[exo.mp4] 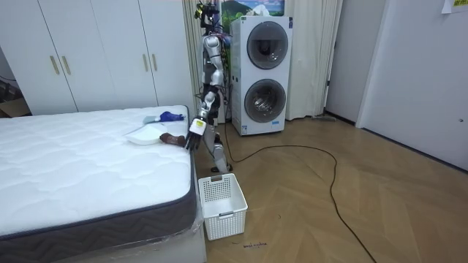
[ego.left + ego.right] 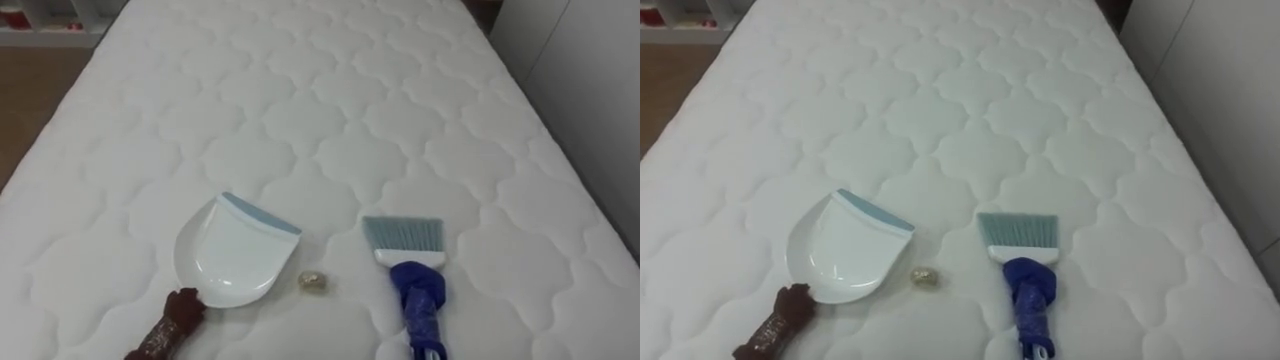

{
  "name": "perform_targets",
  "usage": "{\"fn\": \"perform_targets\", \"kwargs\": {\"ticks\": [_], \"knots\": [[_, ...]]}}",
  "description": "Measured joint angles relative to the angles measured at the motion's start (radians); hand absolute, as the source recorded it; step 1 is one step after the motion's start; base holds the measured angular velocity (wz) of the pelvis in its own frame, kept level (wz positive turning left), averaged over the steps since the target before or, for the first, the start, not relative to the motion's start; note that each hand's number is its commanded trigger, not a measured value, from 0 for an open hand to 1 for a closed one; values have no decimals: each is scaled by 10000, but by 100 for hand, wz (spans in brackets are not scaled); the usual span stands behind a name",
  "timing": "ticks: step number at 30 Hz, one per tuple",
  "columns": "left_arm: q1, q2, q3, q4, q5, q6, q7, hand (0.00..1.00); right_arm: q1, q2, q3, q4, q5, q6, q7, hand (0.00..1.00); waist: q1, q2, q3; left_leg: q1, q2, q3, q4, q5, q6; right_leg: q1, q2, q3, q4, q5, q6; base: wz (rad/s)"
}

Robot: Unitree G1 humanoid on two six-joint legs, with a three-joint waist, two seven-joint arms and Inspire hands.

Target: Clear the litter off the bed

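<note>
White dustpan (image 2: 228, 252) lies on the bed (image 2: 350, 90) near the left hand (image 1: 194, 136).

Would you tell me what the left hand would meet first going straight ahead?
Likely the dustpan's brown handle, lying on the mattress just ahead of the left hand; depth is unclear.

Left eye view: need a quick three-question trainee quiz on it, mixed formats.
1. True or false: the scrap lies inside the dustpan.
2. What lies on the mattress to the scrap's right? A) brush B) towel C) pillow
3. Fill in: the brush's bristles point ___ the robot.
Key: 1 false; 2 A; 3 away from.
</note>
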State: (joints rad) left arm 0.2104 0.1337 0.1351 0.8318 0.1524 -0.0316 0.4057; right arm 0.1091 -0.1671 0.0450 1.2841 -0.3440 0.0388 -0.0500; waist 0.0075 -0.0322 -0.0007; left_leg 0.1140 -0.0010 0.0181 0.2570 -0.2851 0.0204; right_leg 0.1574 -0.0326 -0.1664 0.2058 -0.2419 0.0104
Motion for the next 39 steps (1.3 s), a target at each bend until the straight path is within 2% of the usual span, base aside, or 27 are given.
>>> {"fn": "perform_targets", "kwargs": {"ticks": [1,3,4,6,8,12,14,24,26,27,29,32,39], "knots": [[9,-4,-4,-206,-56,-156,235,0,-6,0,0,-11,46,-75,-26,0,0,-19,15,-5,1,0,-8,1,-2,-13,-1,-13,-1,0,0,0],[24,-3,-16,-583,-107,-212,477,0,-39,-2,3,-12,154,-102,-25,0,-3,-23,-20,-25,2,-24,-8,1,-2,-32,-2,-38,-2,0,1,2],[27,-3,-37,-976,-134,-215,592,0,-48,-3,3,-6,165,-168,-20,0,-10,-10,16,-44,0,-51,-2,4,-6,-50,-2,-52,-6,0,0,6],[41,20,-220,-1585,-308,-363,809,0,-116,-8,3,-4,189,-208,-17,0,-13,-33,15,-90,-12,-108,7,5,-6,-108,-14,-124,-10,0,1,8],[23,26,-524,-2152,-290,-800,1008,0,-146,-9,3,-16,241,-433,-24,0,-25,-58,4,-152,-52,-213,-19,51,-1,-76,-48,-268,-20,0,1,12],[-19,34,-854,-2332,278,-1217,1102,0,-78,-3,17,-4,242,-724,-13,0,-65,-131,6,-145,-110,-318,-108,111,11,-2,-84,-326,-172,4,8,9],[-105,42,-975,-2332,558,-1255,1104,0,-78,-5,26,17,243,-724,-4,0,-80,-124,40,-149,-112,-332,-103,112,10,-9,-80,-323,-183,6,11,0],[-453,43,-1137,-2330,602,-1358,1086,0,-11,-18,113,17,266,-709,97,0,-177,-104,55,-414,-104,-279,-64,111,11,-367,-83,-286,-165,22,17,0],[-694,37,-1230,-2330,616,-1357,1032,0,-117,-19,111,48,307,-697,125,0,-311,1,90,-658,-105,-278,26,111,11,-551,-85,-283,-149,37,16,4],[-785,41,-1251,-2330,617,-1357,1032,0,-176,-27,105,48,333,-690,137,0,-317,-3,71,-733,-101,-276,36,112,11,-633,-83,-283,-122,48,14,0],[-1130,53,-1355,-2315,796,-1357,1033,0,-492,-89,103,111,346,-692,181,0,-347,148,106,-1073,-106,-270,139,128,35,-931,-100,-280,23,51,14,-2],[-1360,104,-1654,-2110,1101,-1360,1010,0,-582,-102,120,131,372,-693,177,0,-332,225,74,-1239,-101,-261,109,166,31,-1207,-117,-290,189,50,15,0],[-1640,150,-2263,-820,1260,-1356,876,0,-1097,-157,146,69,1238,-734,73,0,-283,93,119,-1735,-99,-250,129,201,25,-1692,-116,-279,195,60,-1,0]]}}
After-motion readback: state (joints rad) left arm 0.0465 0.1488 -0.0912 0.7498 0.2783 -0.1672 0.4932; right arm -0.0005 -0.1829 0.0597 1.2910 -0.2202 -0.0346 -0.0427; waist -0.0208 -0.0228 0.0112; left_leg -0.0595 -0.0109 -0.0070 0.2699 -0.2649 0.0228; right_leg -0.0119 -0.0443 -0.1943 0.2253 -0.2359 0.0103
